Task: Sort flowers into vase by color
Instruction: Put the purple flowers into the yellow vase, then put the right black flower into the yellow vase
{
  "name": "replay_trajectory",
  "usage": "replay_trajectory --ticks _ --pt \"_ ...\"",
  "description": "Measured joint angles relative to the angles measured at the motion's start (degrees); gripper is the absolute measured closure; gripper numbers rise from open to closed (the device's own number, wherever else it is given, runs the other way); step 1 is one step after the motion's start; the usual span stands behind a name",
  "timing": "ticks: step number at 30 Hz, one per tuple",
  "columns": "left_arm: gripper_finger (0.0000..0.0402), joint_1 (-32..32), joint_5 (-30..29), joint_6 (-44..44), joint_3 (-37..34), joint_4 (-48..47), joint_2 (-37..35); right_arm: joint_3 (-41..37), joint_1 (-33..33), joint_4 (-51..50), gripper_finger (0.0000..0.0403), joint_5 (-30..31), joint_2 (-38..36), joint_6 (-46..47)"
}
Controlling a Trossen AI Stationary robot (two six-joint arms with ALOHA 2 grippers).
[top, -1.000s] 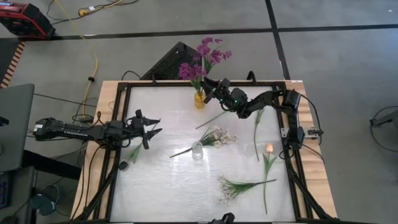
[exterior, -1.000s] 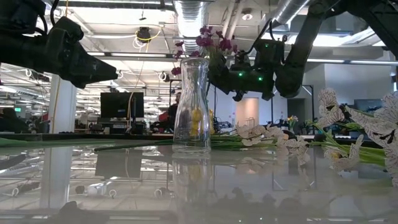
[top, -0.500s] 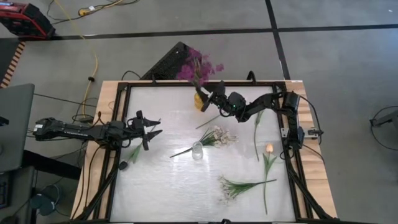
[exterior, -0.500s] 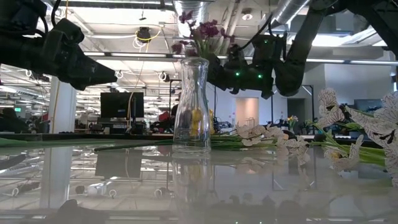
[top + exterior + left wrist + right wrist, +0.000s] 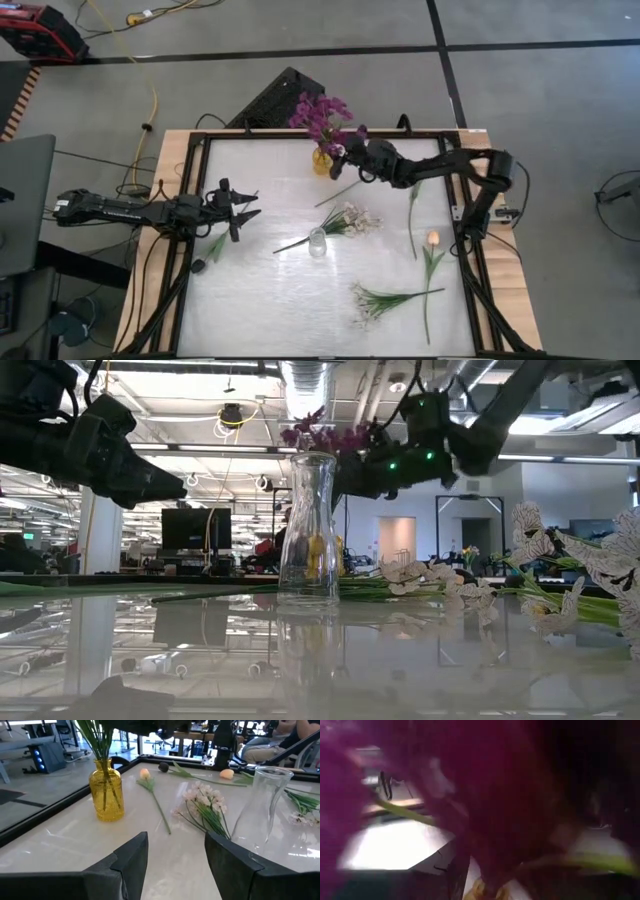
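Note:
A small yellow vase [image 5: 320,162] stands near the table's far edge with purple sprays [image 5: 320,112] rising from it. My right gripper [image 5: 352,154] is just right of the vase, right below the blossoms, open beside a purple spray; purple fills its wrist view [image 5: 485,795]. A clear glass vase [image 5: 317,242] stands mid-table. White sprays [image 5: 350,218] [image 5: 378,300], a peach tulip [image 5: 432,238] and a dark bud [image 5: 198,267] lie flat on the table. My left gripper [image 5: 243,206] hovers open above the table's left side. My right gripper is open near a purple spray's stem [image 5: 343,150] just below the blossoms, coming level from the table's right. The blossoms hide the fingers. The spray stands nearly upright over the yellow vase, its lower stem toward the vase mouth.
Loose green stems [image 5: 340,192] [image 5: 413,212] lie between the yellow vase and the tulip. The black frame [image 5: 190,200] borders the table. The white sprays and clear vase [image 5: 260,810] lie ahead of my left gripper [image 5: 175,855]. Bare tabletop shows at the near left.
The right arm has stretched out flatter, and its gripper has shifted slightly toward the yellow vase. The purple spray beside it, first leaning out to the far right, has swung in and dropped to join the other purple blossoms above the vase.

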Motion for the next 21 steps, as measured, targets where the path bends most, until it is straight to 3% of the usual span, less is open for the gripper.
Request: replay_trajectory --ticks 11,21 --pt "0.0216 -0.01 0.02 -0.56 0.00 0.01 0.00 0.00 0.05 -39.33 0.0195 -0.15 -18.54 -0.12" --pt "0.0216 0.00 0.64 -1.99 0.00 -0.04 0.00 0.00 4.10 -58.70 0.0195 -4.69 -29.21 6.88"
